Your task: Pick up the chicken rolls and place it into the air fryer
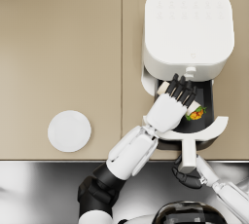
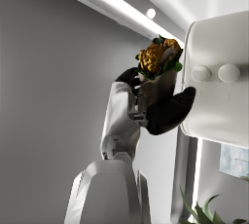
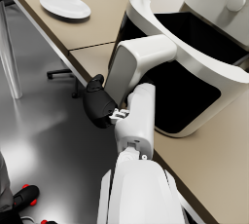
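The air fryer (image 1: 188, 26) stands near the tabletop's (image 1: 63, 57) far right corner, its black drawer (image 1: 206, 102) pulled out toward the front edge. The left hand (image 1: 171, 106) holds the chicken roll (image 1: 196, 113) over the open drawer; whether the roll touches the drawer floor cannot be told. The right hand (image 1: 187, 173) grips the drawer handle (image 1: 187, 147) just past the front edge. A white plate (image 1: 69, 131) lies bare near the front edge, well apart. Only the left wrist view shows the fingers (image 2: 168, 111) wrapped around the roll's body; the right wrist view shows the drawer's dark, deep inside.
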Robot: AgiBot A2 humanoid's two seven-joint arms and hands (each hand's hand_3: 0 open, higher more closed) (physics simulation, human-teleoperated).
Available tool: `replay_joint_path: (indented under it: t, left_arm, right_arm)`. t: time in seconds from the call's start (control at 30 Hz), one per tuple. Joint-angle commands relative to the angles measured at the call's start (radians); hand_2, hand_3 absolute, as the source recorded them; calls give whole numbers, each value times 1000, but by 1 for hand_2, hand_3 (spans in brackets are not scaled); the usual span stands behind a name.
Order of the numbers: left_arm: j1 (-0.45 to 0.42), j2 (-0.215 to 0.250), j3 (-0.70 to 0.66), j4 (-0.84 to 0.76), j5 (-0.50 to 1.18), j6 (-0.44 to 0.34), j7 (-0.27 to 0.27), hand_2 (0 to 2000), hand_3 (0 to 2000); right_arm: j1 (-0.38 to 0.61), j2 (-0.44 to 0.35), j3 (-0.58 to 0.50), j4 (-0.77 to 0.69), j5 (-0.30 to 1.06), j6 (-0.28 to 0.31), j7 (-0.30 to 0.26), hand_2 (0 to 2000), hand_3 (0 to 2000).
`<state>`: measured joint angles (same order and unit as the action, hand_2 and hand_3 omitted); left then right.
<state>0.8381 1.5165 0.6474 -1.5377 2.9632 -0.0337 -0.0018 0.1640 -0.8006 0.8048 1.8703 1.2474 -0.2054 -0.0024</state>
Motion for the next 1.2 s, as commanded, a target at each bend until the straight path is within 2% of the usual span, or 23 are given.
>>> replay_joint_path:
  t: [0.03, 0.1, 0.17, 0.2, 0.23, 0.3, 0.33, 0.37, 0.4, 0.43, 0.53, 0.7, 0.9, 1.2]
  left_arm:
    - [-13, -8, -34, -24, 0, 6, 0, 0, 693]
    - [-45, -28, -51, -70, 0, 14, 1, 0, 40]
    - [-95, -63, -100, -143, 1, 23, 1, 0, 0]
    - [-117, -78, -128, -172, 1, 26, 2, 0, 0]
    - [-137, -100, -162, -210, 1, 28, 2, 0, 0]
    - [-185, -134, -252, -276, 1, 30, 2, 0, 0]
    - [-207, -146, -306, -303, 1, 31, 2, 0, 0]
    - [-238, -160, -371, -329, 1, 32, 2, 0, 0]
    - [-270, -170, -439, -344, 0, 32, 2, 0, 0]
    - [-288, -171, -486, -356, 0, 32, 2, 0, 0]
    - [-353, -181, -572, -395, 0, 33, 2, 0, 0]
    - [-430, -186, -668, -449, 0, 33, 2, 0, 0]
    - [-460, -183, -782, -443, 0, 33, 2, 0, 0]
    - [-469, -195, -904, -420, 0, 33, 2, 0, 0]
  right_arm:
    - [5, -339, 67, 41, 0, 0, 0, 2000, 2000]
    - [8, -344, 67, 36, 0, -1, 0, 2000, 2000]
    - [17, -350, 66, 31, 0, 5, -1, 2000, 2000]
    - [15, -1, 1, -13, 0, 28, 0, 2000, 2000]
    - [23, -356, 66, 22, 0, 41, 1, 2000, 2000]
    - [27, -361, 66, 17, 1, 53, 2, 2000, 2000]
    - [28, 1, 2, -23, 1, 54, 2, 2000, 2000]
    - [34, -361, 66, 20, 1, 55, 2, 2000, 2000]
    - [32, 1, 4, -26, 1, 56, 2, 2000, 2000]
    - [38, -356, 66, 19, 1, 55, 2, 2000, 2000]
    - [78, -345, 66, 6, 1, 58, 1, 2000, 2000]
    - [217, -329, 58, -92, 1, 87, -2, 2000, 2000]
    - [329, -348, 62, -193, 1, 152, 0, 2000, 2000]
    - [481, -408, 64, -400, 3, 202, 3, 2000, 2000]
